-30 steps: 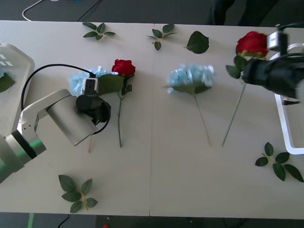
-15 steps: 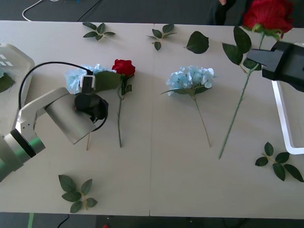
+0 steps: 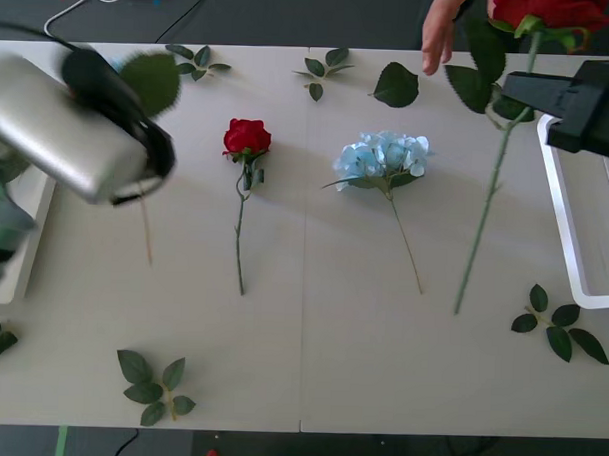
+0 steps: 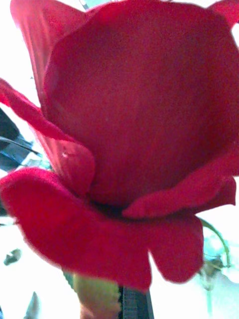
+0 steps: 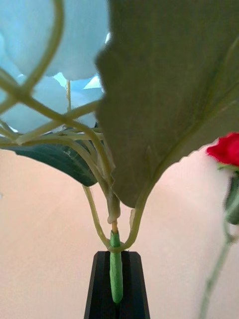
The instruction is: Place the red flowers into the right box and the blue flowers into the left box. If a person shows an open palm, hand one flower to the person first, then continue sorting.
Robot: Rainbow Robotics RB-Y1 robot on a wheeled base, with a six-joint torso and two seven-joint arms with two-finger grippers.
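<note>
The left hand (image 5: 115, 279) is clamped on a blue flower (image 5: 59, 45) stem, lifted near the left box (image 3: 24, 248). One red rose (image 3: 247, 138) and one blue cluster (image 3: 385, 154) lie on the desk (image 3: 310, 348), unsorted. A person's hand (image 3: 438, 33) reaches in beyond them. The right hand (image 3: 589, 103) grips a raised rose (image 3: 547, 10) beside the right box (image 3: 564, 247); neither carried flower is boxed yet.

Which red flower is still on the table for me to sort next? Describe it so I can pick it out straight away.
Start at the long pale table and find the pale sky-blue flower cluster lying near its middle. Just to the robot's left of it lies a small deep-red rose on a thin green stem, head towards the far edge. Unlike the other red rose, clamped in the raised right gripper, nothing is touching this one.
</note>
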